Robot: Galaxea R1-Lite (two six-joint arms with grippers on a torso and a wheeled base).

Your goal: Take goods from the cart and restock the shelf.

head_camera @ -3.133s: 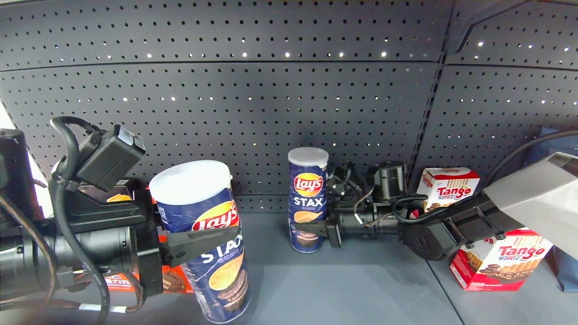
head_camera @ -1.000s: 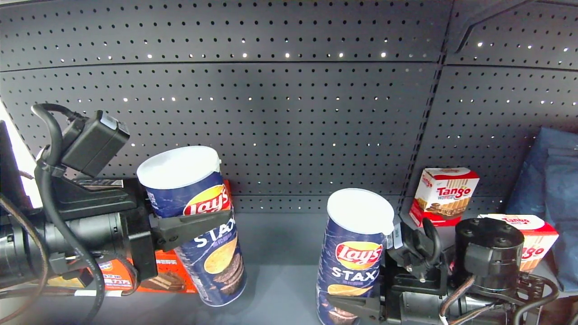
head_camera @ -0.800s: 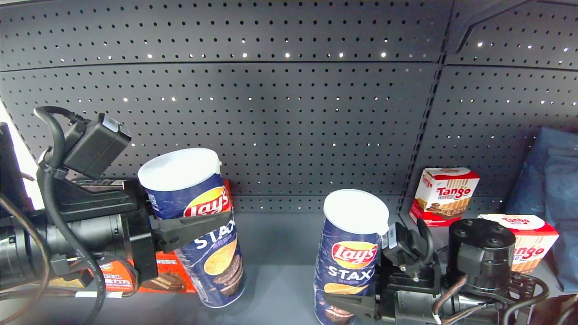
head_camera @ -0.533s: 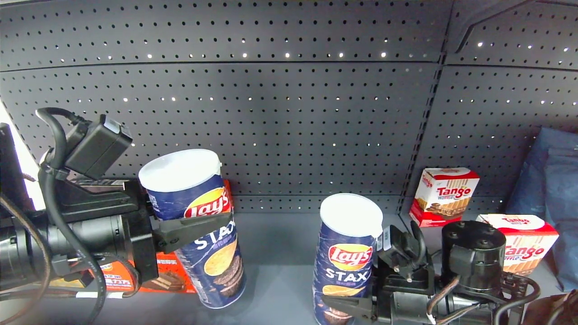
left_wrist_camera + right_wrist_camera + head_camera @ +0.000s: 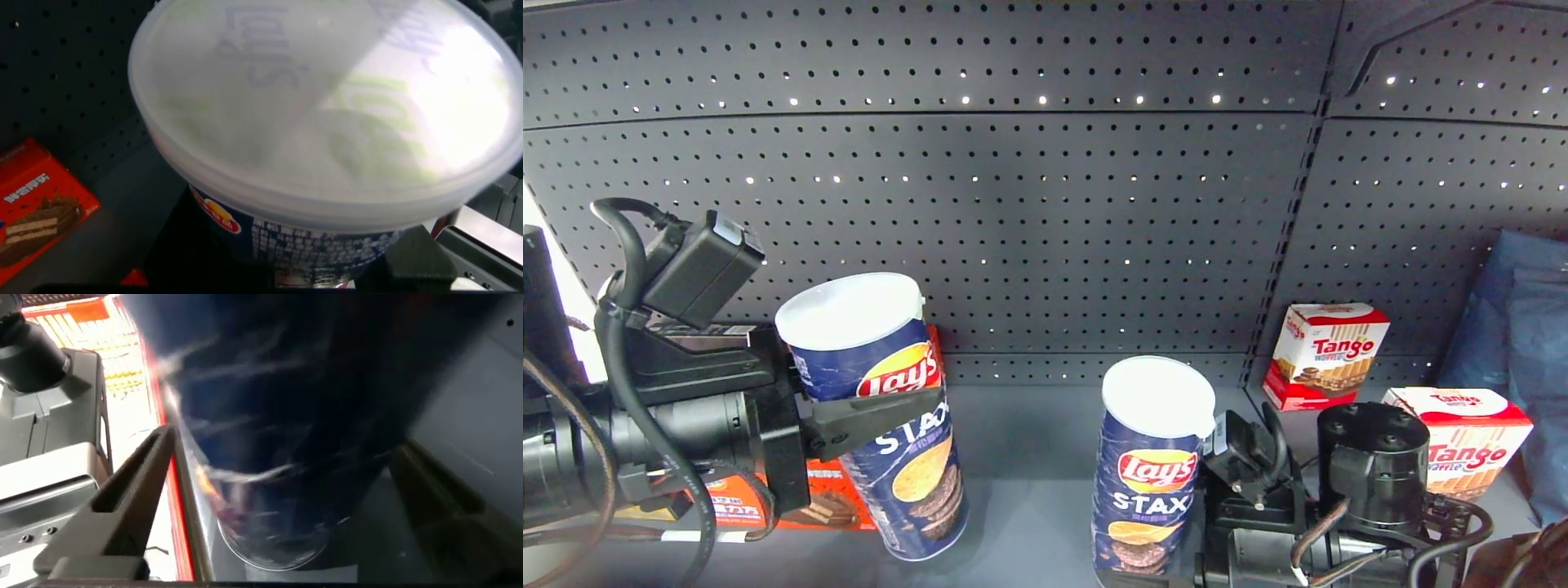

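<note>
A: Where's the load?

B: The tall dark-blue chip canister with the white plastic lid (image 5: 907, 490) is clamped across its middle by the left hand (image 5: 907, 392), low over the grey metal shelf deck (image 5: 1029, 441). It leans, with its lid toward the robot's left. I can't tell whether its base touches the deck.

A: And the second one?

B: A matching blue canister (image 5: 1147, 474) stands upright near the shelf's front, with the right hand (image 5: 282, 457) round its lower part. Whether that hand is gripping it or loose, I can't tell.

A: So what's the step in hand?

B: I'd judge it's letting go of the right canister. Square the left one upright before freeing it, so the base meets the deck flat and not on one rim. A tall, narrow tube will likely tip if it's freed while leaning.

A: Clearance?

B: The flat orange-red wafer box (image 5: 825, 502) lies just behind it, toward the robot's left, so set it down on bare deck in front of that. There's room between the two canisters, and the perforated dark back panel (image 5: 1045, 245) is well behind.

A: Release?

B: Open the left hand only once the weight rests on the deck, then draw straight back so nothing drags the canister's wall.
</note>
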